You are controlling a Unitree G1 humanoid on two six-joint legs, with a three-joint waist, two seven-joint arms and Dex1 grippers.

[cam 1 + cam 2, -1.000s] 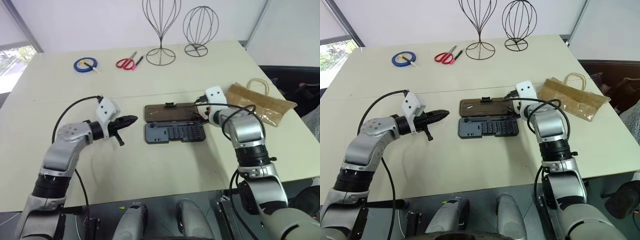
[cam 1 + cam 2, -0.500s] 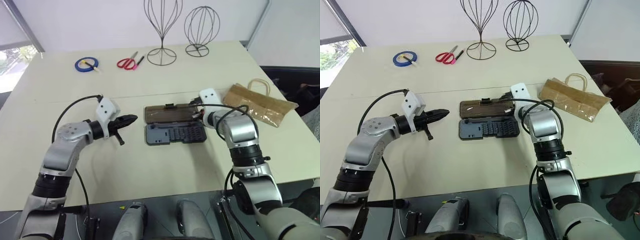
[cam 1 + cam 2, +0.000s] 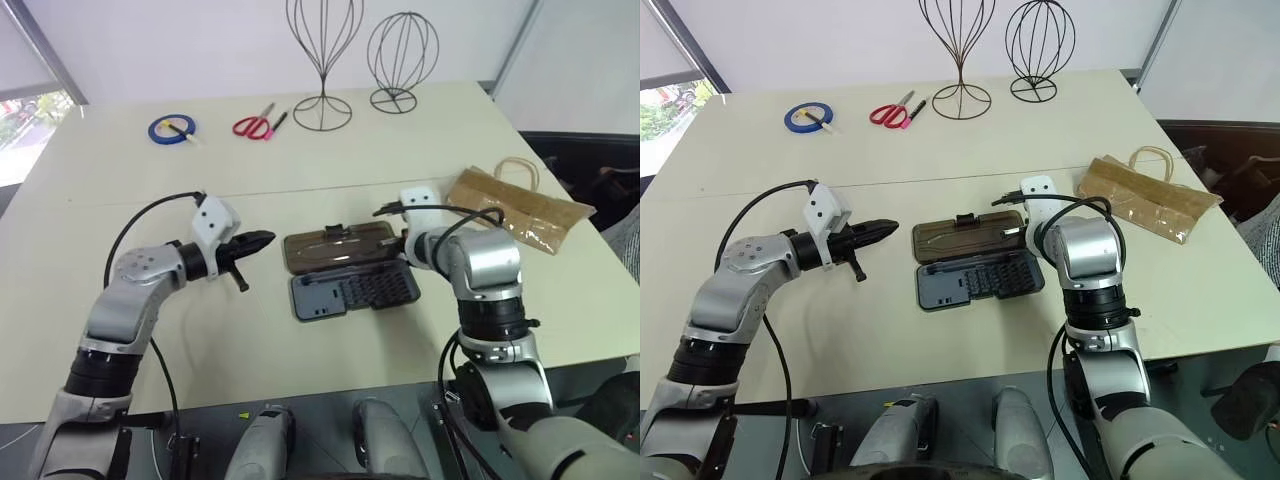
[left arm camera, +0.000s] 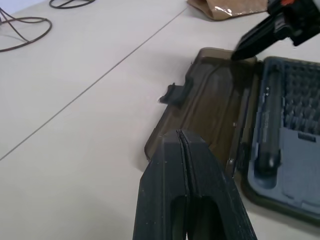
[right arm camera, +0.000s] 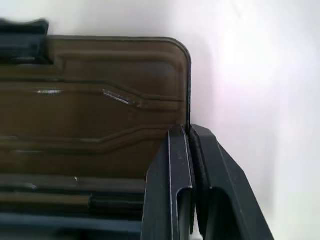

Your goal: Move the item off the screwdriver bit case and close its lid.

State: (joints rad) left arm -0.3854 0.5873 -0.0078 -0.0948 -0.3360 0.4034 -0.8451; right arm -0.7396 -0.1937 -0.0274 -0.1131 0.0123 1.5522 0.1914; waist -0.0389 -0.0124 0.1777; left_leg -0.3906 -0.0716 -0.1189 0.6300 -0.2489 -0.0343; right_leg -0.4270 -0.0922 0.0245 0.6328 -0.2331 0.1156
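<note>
Two head views showed the crumpled flat brown paper bag with beige loop handles [image 3: 520, 205] already lying off the case, well apart to the robot's right on the pale beige surface [image 3: 300, 140], while the flat dark grey plastic bit tray [image 3: 355, 292] lay open with its smoky brown translucent lid [image 3: 337, 246] folded flat behind it. The right end effector [image 3: 1023, 232] sat at the lid's right end with its jaws pinched together on the lid's edge, and the left end effector [image 3: 258, 240] hovered shut and empty just beside the lid's left end. From the left wrist view, the small black latch tab [image 4: 173, 94] stood out from the lid's far edge and the lid rested level, so the closing swing looked not yet begun. From the right wrist view, the black fingers [image 5: 172, 170] nipped only the thin corner rim. That shallow hold seemed the main risk: the slick plastic could slip free mid-swing and let the lid drop back, or a sideways pull could drag the light tray across the surface, since nothing braced it, and spill the bits.
</note>
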